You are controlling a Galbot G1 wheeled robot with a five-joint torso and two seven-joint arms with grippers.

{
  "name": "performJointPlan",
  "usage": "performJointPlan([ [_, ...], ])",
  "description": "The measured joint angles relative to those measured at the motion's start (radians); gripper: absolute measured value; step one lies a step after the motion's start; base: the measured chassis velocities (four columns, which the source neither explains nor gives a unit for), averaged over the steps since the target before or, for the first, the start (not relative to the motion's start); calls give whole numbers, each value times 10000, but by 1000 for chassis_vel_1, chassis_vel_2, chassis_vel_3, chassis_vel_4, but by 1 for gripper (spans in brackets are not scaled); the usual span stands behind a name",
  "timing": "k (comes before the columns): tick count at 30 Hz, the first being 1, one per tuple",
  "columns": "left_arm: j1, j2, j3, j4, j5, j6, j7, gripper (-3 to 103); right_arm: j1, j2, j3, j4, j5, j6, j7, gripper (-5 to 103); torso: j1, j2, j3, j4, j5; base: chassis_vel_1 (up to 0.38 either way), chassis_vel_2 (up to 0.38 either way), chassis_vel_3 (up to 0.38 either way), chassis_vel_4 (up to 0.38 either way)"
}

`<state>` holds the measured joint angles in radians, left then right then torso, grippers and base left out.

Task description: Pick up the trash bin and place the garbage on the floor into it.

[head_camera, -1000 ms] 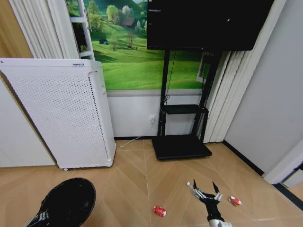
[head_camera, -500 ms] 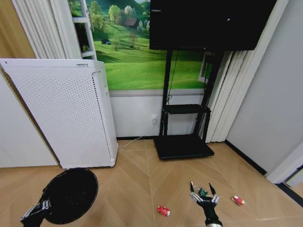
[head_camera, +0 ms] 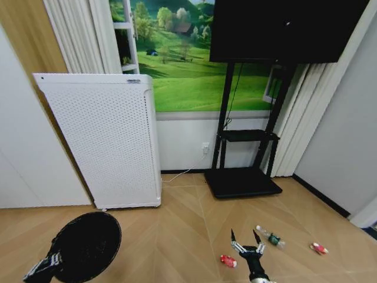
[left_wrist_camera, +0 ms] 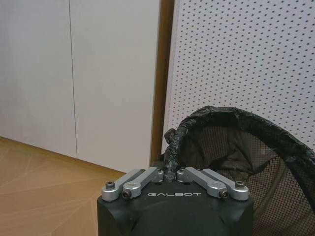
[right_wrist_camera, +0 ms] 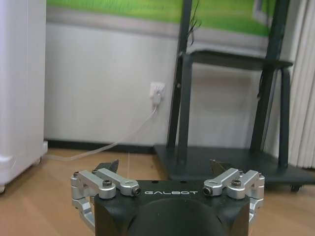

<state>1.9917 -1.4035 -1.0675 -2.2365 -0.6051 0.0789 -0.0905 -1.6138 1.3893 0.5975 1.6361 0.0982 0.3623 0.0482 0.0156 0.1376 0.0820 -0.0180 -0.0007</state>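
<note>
In the head view the small round black trash bin (head_camera: pixel 89 243) hangs low at the left, its mouth tipped toward me. My left gripper (head_camera: pixel 42 268) is shut on its bagged rim. The left wrist view shows that gripper (left_wrist_camera: pixel 170 171) pinching the liner at the trash bin's (left_wrist_camera: pixel 246 147) edge. My right gripper (head_camera: pixel 244 243) is open just above the floor, and its fingers (right_wrist_camera: pixel 109 166) hold nothing. Garbage lies around it: a red-and-white piece (head_camera: pixel 228 260) to its left, a clear green-labelled bottle (head_camera: pixel 271 237) to its right, and another red-and-white piece (head_camera: pixel 318 248) farther right.
A tall white perforated appliance (head_camera: pixel 106 141) stands by the wall at the left. The black TV-stand base (head_camera: pixel 242 181) and its posts lie ahead of the garbage, and a white cable (head_camera: pixel 177 174) runs along the skirting. A grey wall (head_camera: pixel 341 135) closes the right side.
The whole view has shifted right, so the camera has turned left. The bottle, which was between the right gripper's fingers, now lies to its right. The left gripper still holds the bin.
</note>
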Motion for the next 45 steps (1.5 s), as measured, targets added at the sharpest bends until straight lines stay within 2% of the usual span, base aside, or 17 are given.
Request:
performJointPlan([
  [3, -2, 6, -8, 0, -23, -73, -5, 6, 364, -226, -78, -704, 199, -159, -216, 100, 0, 0, 0, 0, 8, 181, 31, -130, -140],
  [6, 15, -2, 14, -1, -176, -85, -14, 6, 1125, -431, -246, -2078, 159, -54, -505, 100, 1, 0, 2, 16, 10, 66, 33, 4, -53],
  [12, -38, 23, 65, -3, -157, -87, -66, 6, 1800, -588, -436, -3467, -13, -470, -916, 100, 2, 0, 2, 1, 9, -74, 7, 80, 26],
  [16, -41, 41, 63, 14, -150, -93, -103, 6, 2018, -656, -462, -4118, -40, -631, -1182, 100, 1, 0, 2, 0, 10, -21, -14, 17, 10],
  [18, -37, 26, 30, 110, -125, -136, -153, 6, 2195, -677, -390, -4862, -166, -697, -1348, 100, 1, 0, 1, 9, 7, 0, 0, 0, 0],
  [24, -60, 5, 15, 220, -103, -158, -188, 6, 2181, -708, -277, -5566, -299, -656, -1649, 100, 0, 0, 0, 4, 6, 0, 0, 0, 0],
  [29, -55, 6, 15, 73, -108, -147, -334, 6, 2655, -626, -235, -6437, -595, -631, -1479, 100, 1, 1, 1, 7, 8, 0, 0, 0, 0],
  [34, -3, 12, 74, -27, -63, -88, -393, 6, 3265, -458, -198, -7377, -863, -610, -997, 100, 1, 0, 1, 9, 8, 0, 0, 0, 0],
  [38, -2, 13, 75, -47, -61, -79, -416, 6, 3287, -443, -188, -7508, -917, -660, -890, 102, 0, 0, 1, 5, 8, 0, 0, 0, 0],
  [45, -32, 6, 198, -13, 19, -68, -449, 6, 3298, -455, -188, -7613, -788, -771, -524, 96, 0, 0, 1, 5, 6, 0, 0, 0, 0],
])
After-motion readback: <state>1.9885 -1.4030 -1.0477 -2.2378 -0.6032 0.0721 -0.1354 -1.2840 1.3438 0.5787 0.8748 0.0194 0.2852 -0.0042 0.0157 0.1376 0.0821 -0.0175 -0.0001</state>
